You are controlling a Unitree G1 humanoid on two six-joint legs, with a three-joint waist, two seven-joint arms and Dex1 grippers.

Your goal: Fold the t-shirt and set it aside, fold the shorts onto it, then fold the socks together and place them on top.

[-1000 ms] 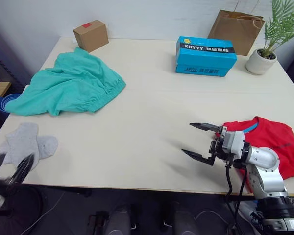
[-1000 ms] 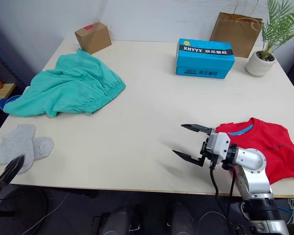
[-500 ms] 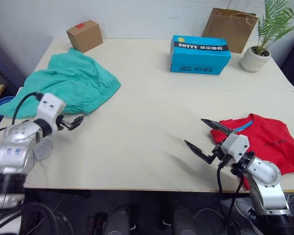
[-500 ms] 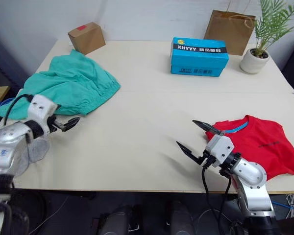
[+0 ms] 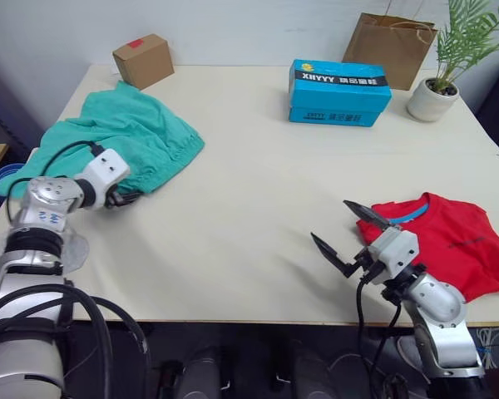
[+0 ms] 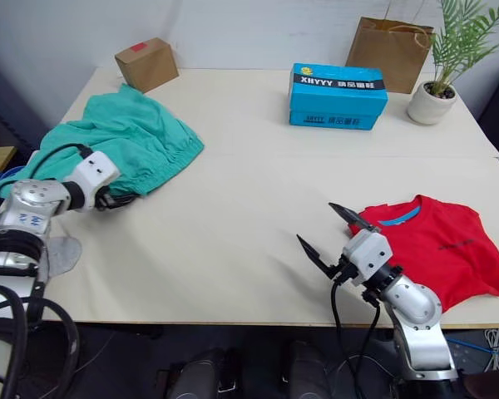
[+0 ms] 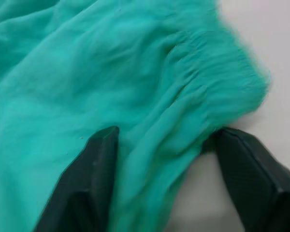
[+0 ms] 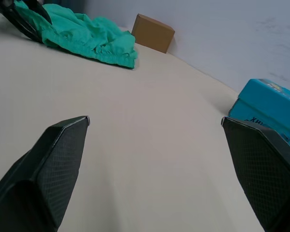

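1. The left gripper, fingers spread wide, has advanced to the near hem of the crumpled teal fabric shorts; a second ago it hung over the near left corner of the worktop.
2. The right gripper, also wide and holding nothing, has stayed over bare worktop just beside the bright red cotton t-shirt, which lies folded at the near right.
3. Judgement: the shorts are being approached while the t-shirt is already folded, in keeping with the stated order.
4. The left wrist view shows the fingers straddling the gathered waistband, a detail too small to tell from the head views.
5. The light grey knit socks lie partly behind the left arm.
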